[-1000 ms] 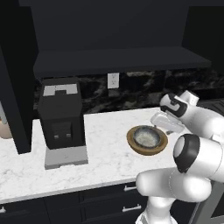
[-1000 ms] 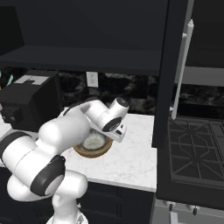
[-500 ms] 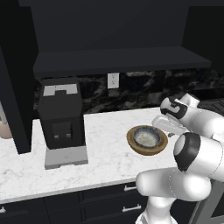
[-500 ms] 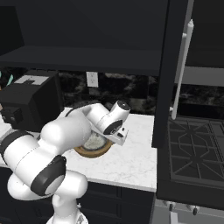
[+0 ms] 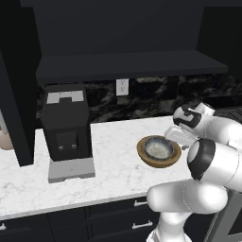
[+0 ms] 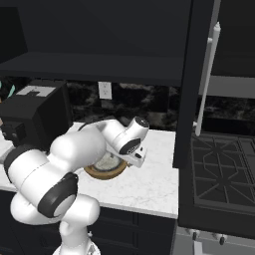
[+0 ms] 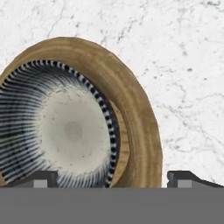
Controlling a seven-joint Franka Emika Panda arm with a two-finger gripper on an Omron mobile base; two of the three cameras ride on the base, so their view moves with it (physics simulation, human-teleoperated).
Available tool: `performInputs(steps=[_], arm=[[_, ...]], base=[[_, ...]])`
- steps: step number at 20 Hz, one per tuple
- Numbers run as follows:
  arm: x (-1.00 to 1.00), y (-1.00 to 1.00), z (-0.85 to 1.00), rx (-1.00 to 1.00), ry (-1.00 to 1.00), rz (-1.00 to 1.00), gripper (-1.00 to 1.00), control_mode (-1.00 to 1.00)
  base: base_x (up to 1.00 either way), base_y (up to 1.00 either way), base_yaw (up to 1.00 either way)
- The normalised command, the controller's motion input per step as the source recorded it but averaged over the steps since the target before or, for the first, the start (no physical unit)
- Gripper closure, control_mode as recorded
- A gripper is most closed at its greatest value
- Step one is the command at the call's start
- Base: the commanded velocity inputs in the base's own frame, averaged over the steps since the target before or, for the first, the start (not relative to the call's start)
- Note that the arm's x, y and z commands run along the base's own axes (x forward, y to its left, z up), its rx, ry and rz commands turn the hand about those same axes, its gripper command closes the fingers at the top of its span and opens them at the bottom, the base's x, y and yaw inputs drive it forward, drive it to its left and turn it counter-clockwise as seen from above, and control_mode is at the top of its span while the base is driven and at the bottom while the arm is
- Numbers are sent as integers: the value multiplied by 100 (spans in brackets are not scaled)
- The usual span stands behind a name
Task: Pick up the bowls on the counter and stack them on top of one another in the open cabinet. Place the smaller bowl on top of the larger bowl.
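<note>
I saw the smaller bowl nested inside the larger bowl on the counter, while my fingers stood released, straddling the wooden rim

No text, label, brand, number or sign could be read in any of the views. The front of the coffee machine was seen as plain black, with no lettering made out on it. The wall outlet was seen as a white plate with two sockets. No marking was found on the wooden bowl or on the grey bowl resting inside it, where only a ring of dark radial stripes was seen.
</note>
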Motion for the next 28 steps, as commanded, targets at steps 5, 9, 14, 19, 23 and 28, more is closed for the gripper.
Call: performInputs(steps=[5,9,14,19,23,28], arm=[[0,0,-35,0,2,0,-100,-100],[1,1,-33,-2,0,0,-100,-100],[10,14,-20,-3,0,0,-100,-100],[18,26,-22,-5,0,0,100,-100],[0,19,-3,-3,0,0,100,-100],[-8,5,0,0,0,0,100,-100]], base=[[0,0,0],[0,0,0],[0,0,0],[0,0,0],[0,0,0],[0,0,0]])
